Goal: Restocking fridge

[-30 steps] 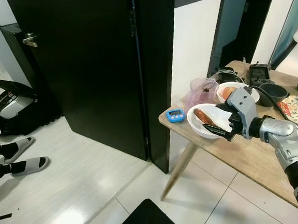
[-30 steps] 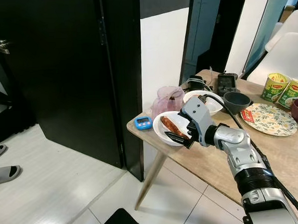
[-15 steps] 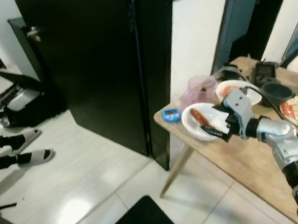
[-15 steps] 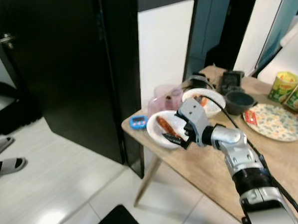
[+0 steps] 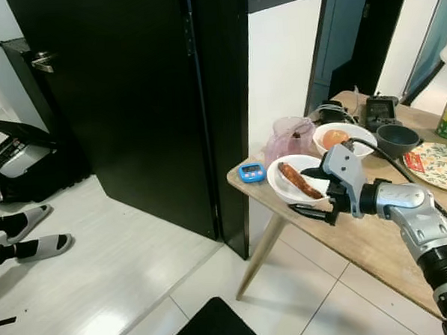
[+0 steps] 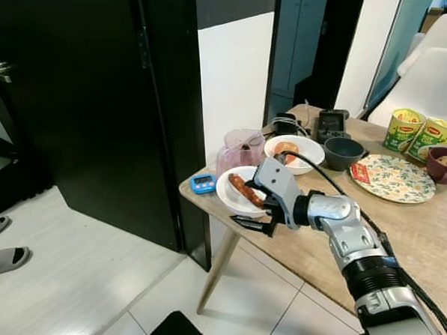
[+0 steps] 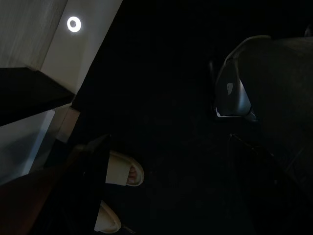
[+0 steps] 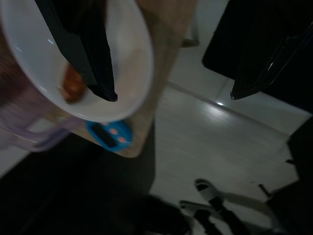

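The right arm reaches out bent at the elbow, its forearm level above the wooden desk, wrist turned toward the near corner. The right tool has its fingers apart, one over the white plate, the other past the rim beyond the desk's edge. The plate carries a browned sausage and sits by a blue timer. Farther back stand a pink jug and green cans whose labels read "Maggi".
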`<state>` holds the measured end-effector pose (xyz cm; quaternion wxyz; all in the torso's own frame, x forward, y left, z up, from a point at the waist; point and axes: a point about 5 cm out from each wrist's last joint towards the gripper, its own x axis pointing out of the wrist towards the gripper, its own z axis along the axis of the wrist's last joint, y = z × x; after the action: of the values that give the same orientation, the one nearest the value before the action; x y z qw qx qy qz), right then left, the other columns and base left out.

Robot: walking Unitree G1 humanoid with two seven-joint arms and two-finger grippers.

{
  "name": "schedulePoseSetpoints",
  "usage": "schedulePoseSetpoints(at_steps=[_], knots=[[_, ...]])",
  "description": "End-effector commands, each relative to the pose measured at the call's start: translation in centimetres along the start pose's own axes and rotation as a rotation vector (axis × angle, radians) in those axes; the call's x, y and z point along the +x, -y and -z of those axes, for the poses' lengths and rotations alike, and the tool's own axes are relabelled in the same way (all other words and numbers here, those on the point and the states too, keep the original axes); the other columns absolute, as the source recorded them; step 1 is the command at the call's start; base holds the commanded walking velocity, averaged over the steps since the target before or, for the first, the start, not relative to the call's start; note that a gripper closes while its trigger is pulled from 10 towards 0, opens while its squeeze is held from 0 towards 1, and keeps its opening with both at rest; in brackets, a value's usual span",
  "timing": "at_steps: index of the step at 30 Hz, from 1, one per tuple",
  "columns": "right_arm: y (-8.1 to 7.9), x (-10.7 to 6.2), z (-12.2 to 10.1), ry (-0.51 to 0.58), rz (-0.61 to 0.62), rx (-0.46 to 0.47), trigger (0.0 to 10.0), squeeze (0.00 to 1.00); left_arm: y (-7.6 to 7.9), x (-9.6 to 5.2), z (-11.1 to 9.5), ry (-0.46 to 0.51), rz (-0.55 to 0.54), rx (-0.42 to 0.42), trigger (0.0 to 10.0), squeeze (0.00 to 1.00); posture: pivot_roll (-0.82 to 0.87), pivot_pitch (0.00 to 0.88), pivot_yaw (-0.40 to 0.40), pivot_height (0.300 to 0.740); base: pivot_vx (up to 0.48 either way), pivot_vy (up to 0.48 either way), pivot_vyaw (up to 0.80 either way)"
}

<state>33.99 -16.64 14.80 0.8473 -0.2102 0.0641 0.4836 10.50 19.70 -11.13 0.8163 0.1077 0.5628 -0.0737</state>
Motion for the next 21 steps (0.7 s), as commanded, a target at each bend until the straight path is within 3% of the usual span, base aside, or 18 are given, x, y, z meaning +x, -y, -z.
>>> schedulePoseSetpoints(at_steps=[1, 11, 21], knots=[[-0.2, 0.8, 0.1, -0.032, -0.005, -0.002, 10.0, 0.0, 1.9, 0.2, -0.4, 0.014, 0.075, 0.006, 10.0, 0.0, 0.03, 0.0, -0.045, 0.74, 0.0, 0.0, 0.0], [-0.4, 2.3, 1.2, -0.185, 0.019, -0.006, 10.0, 0.0, 2.0, 0.2, -0.4, 0.014, 0.075, 0.001, 10.0, 0.0, 0.03, 0.0, -0.053, 0.74, 0.0, 0.0, 0.0], [0.0, 1.6, 2.5, -0.326, 0.03, -0.014, 10.0, 0.0, 2.1, 0.2, -0.4, 0.015, 0.076, -0.007, 10.0, 0.0, 0.03, 0.0, -0.054, 0.74, 0.0, 0.0, 0.0]])
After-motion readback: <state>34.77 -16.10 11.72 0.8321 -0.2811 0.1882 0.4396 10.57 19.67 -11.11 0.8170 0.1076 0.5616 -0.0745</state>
